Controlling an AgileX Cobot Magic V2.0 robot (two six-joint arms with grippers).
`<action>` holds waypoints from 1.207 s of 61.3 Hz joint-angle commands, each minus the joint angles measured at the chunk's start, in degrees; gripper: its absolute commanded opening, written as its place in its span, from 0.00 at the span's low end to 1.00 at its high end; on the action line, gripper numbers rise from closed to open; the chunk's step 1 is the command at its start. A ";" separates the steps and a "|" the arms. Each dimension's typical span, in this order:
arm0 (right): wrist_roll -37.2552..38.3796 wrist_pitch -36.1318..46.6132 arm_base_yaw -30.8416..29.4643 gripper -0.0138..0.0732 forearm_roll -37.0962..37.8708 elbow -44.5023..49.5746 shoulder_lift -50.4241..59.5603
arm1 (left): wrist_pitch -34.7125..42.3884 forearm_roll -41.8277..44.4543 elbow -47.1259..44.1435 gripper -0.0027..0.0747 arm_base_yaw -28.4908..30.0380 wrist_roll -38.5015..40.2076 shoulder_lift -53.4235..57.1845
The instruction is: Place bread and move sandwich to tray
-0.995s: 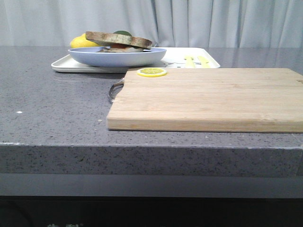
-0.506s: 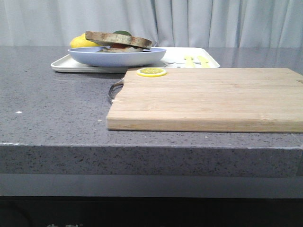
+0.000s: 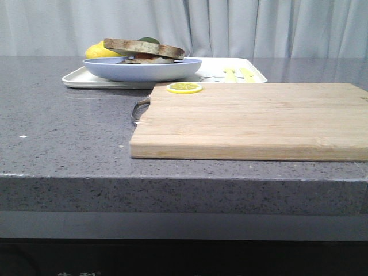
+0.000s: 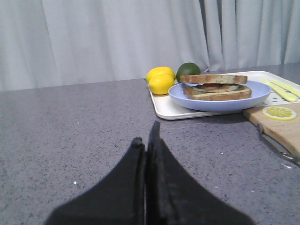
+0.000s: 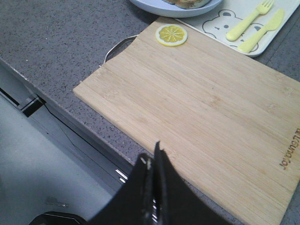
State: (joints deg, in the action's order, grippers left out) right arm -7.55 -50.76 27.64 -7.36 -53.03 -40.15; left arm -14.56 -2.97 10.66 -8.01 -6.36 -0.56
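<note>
A pale curtain is seen behind a grey speckled table (image 3: 69,138), and across the last second nothing on it has shifted: plate, board and tray are found exactly where they were, which suggests the task is finished or at rest.

The left gripper (image 4: 146,145) is held low over bare table with its jaws pressed together and nothing between them. The right gripper (image 5: 154,164) is likewise closed and empty, poised above the near edge of the wooden cutting board (image 5: 201,112). On that board only a lemon slice (image 5: 171,34) is left, near its handle end.

Further out, the sandwich (image 4: 215,87) is seen on the pale-blue plate (image 4: 187,96), and the plate stands on the tray (image 4: 164,108); the bread (image 4: 213,78) lies as the top layer.

The filling is only glimpsed as a thin band, so the egg cannot be made out. Two lemons (image 4: 160,80) and a dark green fruit (image 4: 188,70) are partly hidden behind the plate. In the right wrist view the plate is cut off, and the tray's bear-face print is only partly shown under the yellow-green fork and knife.
</note>
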 commanded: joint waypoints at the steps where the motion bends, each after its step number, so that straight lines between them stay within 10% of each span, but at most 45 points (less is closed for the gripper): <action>1: -0.20 3.51 -0.20 0.08 -0.59 -1.22 0.14 | 10.28 -2.16 -2.87 0.01 1.34 0.03 2.04; 74: -0.25 3.47 -0.20 0.08 -0.61 -1.22 0.14 | 17.98 -2.49 -11.01 0.01 2.35 3.07 2.04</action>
State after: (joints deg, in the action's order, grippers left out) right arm -7.55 -50.87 27.64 -7.36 -53.03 -40.15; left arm -1.81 -5.94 -0.27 -5.81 -6.03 0.26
